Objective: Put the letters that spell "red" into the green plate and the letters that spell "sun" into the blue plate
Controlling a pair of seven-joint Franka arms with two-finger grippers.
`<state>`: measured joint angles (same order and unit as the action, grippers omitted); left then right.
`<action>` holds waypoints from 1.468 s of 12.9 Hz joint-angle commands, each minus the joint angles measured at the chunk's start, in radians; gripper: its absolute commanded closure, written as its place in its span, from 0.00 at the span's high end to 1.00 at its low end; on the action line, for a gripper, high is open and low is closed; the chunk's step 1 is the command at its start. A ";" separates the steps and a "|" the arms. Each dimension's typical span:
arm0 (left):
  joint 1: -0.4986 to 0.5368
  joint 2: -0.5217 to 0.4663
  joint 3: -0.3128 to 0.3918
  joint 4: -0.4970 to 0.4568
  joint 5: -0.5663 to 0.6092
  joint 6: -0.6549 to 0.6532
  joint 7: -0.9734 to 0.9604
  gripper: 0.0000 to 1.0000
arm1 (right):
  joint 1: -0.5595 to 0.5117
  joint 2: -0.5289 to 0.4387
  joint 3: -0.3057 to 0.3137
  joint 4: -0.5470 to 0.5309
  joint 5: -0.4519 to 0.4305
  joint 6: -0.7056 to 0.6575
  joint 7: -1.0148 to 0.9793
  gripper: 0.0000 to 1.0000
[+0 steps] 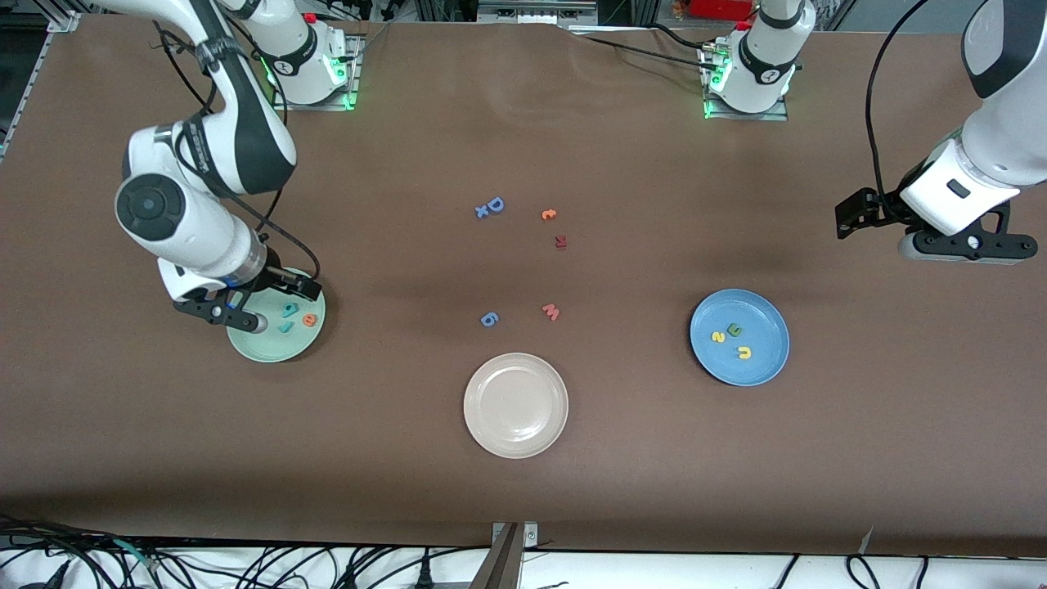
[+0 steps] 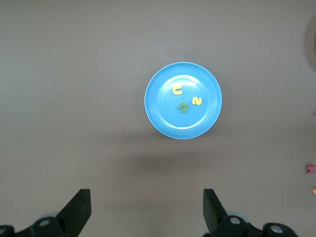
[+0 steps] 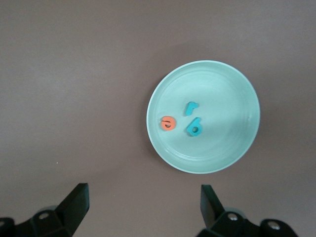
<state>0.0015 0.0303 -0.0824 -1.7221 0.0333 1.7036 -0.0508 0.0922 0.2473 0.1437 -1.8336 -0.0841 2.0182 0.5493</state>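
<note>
The green plate [image 1: 270, 353] [image 3: 222, 98] lies toward the right arm's end of the table and holds a teal "r" [image 3: 191, 107], an orange "e" [image 3: 168, 122] and a teal "d" [image 3: 194, 127]. My right gripper [image 1: 229, 315] [image 3: 144, 205] hangs open and holds nothing, above the table right beside that plate's rim. The blue plate [image 1: 769, 323] [image 2: 163, 108] lies toward the left arm's end with a yellow "s" [image 2: 196, 101], a yellow "u" [image 2: 177, 90] and a dark green "n" [image 2: 183, 106] in it. My left gripper [image 1: 965, 245] [image 2: 145, 212] waits open, high above the table's end.
A beige plate [image 1: 515, 405] sits nearest the front camera, mid-table. Loose letters lie in the middle: a big blue "D" [image 1: 495, 204] with a blue "x" [image 1: 482, 212], a small orange letter [image 1: 549, 214], a dark red "R" [image 1: 560, 241], a pink "w" [image 1: 550, 311], a blue "6" [image 1: 488, 319].
</note>
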 commanded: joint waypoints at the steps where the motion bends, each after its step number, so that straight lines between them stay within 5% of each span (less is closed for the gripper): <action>1: -0.011 -0.015 0.007 0.004 -0.021 -0.009 -0.037 1.00 | -0.023 -0.094 -0.004 -0.004 0.024 -0.087 -0.099 1.00; 7: -0.015 -0.015 0.023 0.052 -0.029 -0.041 -0.081 1.00 | 0.001 -0.109 -0.140 0.177 0.083 -0.353 -0.319 1.00; 12: -0.031 -0.036 0.023 0.015 -0.027 -0.038 -0.133 1.00 | 0.015 -0.120 -0.170 0.284 0.073 -0.605 -0.361 1.00; 19: -0.017 -0.058 0.018 -0.014 -0.030 -0.038 -0.133 1.00 | 0.017 -0.152 -0.248 0.287 0.118 -0.563 -0.480 1.00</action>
<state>-0.0215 0.0121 -0.0671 -1.7031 0.0333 1.6685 -0.1814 0.0978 0.1066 -0.0917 -1.5524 0.0114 1.4327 0.0915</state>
